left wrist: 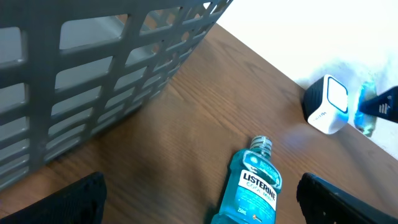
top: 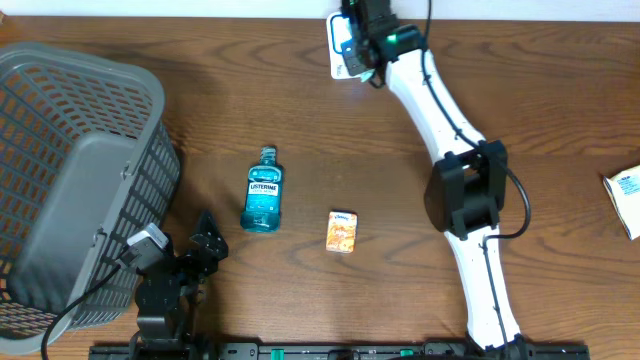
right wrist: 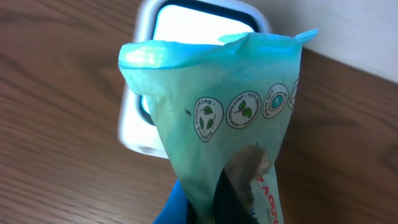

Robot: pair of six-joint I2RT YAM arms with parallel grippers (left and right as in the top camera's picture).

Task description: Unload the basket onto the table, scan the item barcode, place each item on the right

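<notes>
My right gripper (top: 365, 50) is at the far edge of the table, shut on a teal plastic pouch (right wrist: 230, 118). It holds the pouch upright, right in front of the white barcode scanner (right wrist: 199, 25). The pouch covers the lower part of the scanner's lit window but not the fingers. In the left wrist view the scanner (left wrist: 326, 102) glows, with the pouch (left wrist: 367, 109) beside it. My left gripper (top: 205, 245) stands open near the table's front edge, nothing between its fingers (left wrist: 74, 199).
A blue Listerine bottle (top: 263, 190) lies flat mid-table, just ahead of the left gripper. A small orange box (top: 342, 231) lies to its right. A large grey basket (top: 70, 180) fills the left side. A white package (top: 625, 195) sits at the right edge.
</notes>
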